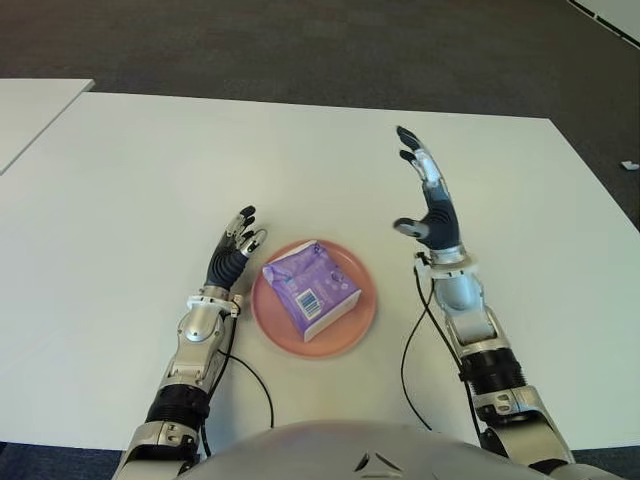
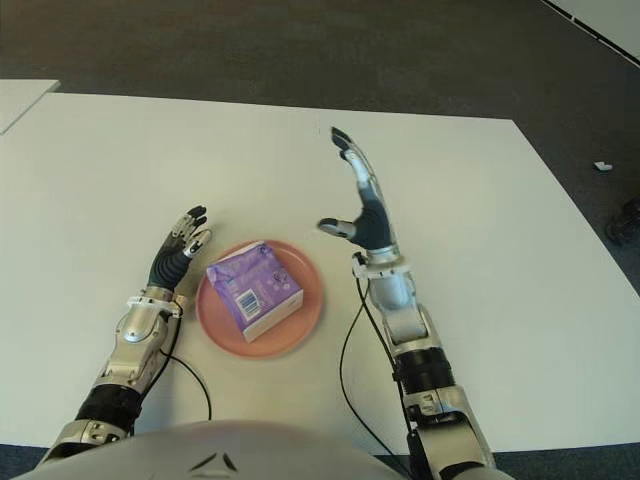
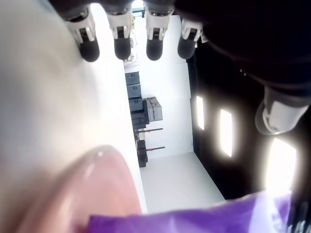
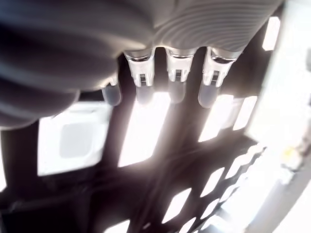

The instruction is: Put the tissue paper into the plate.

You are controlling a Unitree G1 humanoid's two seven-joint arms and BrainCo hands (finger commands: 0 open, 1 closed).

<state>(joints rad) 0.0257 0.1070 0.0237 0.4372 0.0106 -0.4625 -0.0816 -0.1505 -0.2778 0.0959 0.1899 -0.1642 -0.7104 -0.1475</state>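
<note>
Our right hand [image 1: 428,200], fingers spread, is raised right of centre; our left hand [image 1: 236,247], fingers relaxed, flanks the plate [image 1: 268,318] holding the tissue pack [image 1: 309,288]. White table [image 1: 130,180]; dark carpet [image 1: 300,50] along the top.

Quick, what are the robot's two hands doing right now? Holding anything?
Left hand: open, holding nothing, beside the plate.
Right hand: open, fingers spread, holding nothing.

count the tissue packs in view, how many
1. The purple tissue pack lies in the pink plate on the white table, between the open left hand and open right hand. None seems hidden.
</note>
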